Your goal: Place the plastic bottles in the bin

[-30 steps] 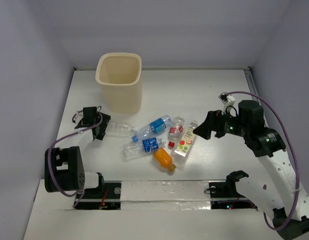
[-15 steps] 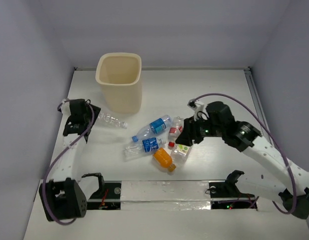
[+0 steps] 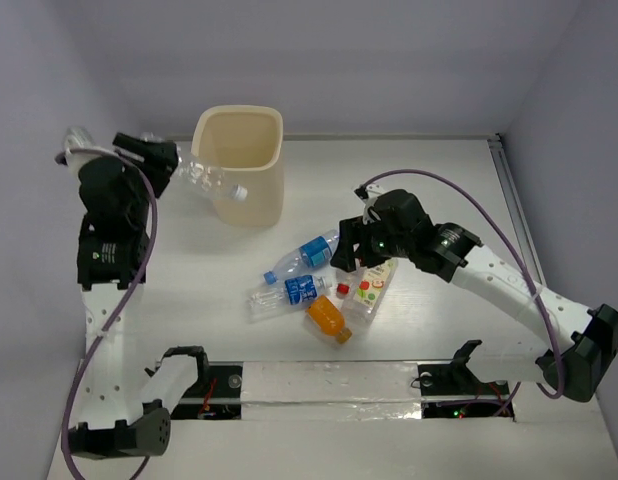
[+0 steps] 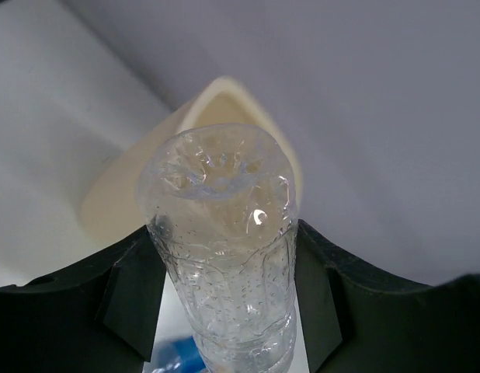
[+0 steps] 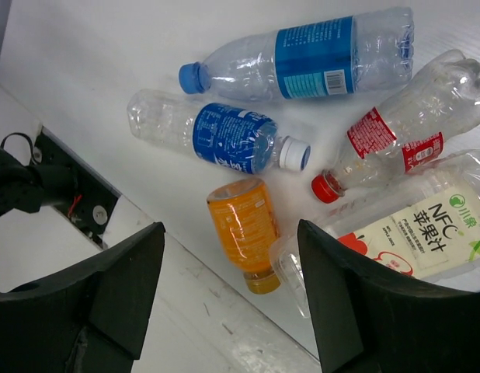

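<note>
The left hand (image 3: 161, 160) clenches the clear bottle (image 3: 204, 180), raised at the bin's (image 3: 261, 195) 9 o'clock; the right hand (image 3: 347, 252) hangs released above five bottles (image 3: 314, 250) on the bench (image 3: 439, 180).

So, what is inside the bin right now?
Only bare cream inner walls of the bin show, no bottle. The near wall hides its floor. The left gripper holds the clear bottle outside the rim.

The white table (image 3: 439, 180) bears the bin (image 3: 259, 195) and five plastic bottles (image 3: 304, 289).

Red-labelled bottle (image 3: 341, 289) mostly beneath right pincer (image 3: 355, 262)
</note>
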{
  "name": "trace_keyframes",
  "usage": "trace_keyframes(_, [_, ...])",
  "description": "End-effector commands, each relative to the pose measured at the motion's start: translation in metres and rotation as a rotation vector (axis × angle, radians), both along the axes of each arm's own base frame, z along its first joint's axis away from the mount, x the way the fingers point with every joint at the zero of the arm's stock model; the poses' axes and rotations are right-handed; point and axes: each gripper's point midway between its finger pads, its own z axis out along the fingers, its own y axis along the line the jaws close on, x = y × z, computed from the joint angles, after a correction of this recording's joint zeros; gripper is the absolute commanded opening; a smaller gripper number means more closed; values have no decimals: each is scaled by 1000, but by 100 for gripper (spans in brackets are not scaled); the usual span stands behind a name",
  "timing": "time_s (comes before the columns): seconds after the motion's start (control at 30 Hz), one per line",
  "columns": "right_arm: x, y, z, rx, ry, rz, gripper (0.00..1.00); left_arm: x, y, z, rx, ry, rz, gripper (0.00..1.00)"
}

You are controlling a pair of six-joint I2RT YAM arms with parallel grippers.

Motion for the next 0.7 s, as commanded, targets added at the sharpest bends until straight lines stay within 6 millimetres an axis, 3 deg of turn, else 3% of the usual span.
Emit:
trace_keyframes(0.0, [14,9,35,99,-89,-47,76,19,-3,86,76,-185,-20,33])
trace_keyframes(0.03, [13,9,34,102,-85,-49,76,25,-7,103,85,-218,-30,33])
trace_keyframes(0.07, [14,9,32,96,-82,-53,76,24,-6,138,100,-290,-11,33])
trace_keyframes(0.1, [16,9,30,95,-82,-60,77,44,-7,136,119,-270,-4,33])
trace_keyframes(0.17, [20,9,26,89,-77,-84,77,68,-10,157,192,-291,23,33])
trace_keyframes(0.23, [24,10,23,92,-64,-110,77,85,-15,161,272,-281,27,33])
trace_keyframes(0.37, [33,16,16,98,-42,-158,77,122,-32,154,394,-261,53,33])
trace_keyframes(0.4, [36,17,17,103,-41,-169,77,132,-45,145,419,-247,38,33])
trace_keyframes(0.47, [43,19,13,102,-38,-200,77,141,-48,145,458,-260,74,33])
trace_keyframes(0.6, [60,21,8,92,-54,-272,77,161,-60,125,594,-214,114,34])
trace_keyframes(0.67, [68,24,-6,65,-26,-306,77,165,-61,121,596,-210,134,35])
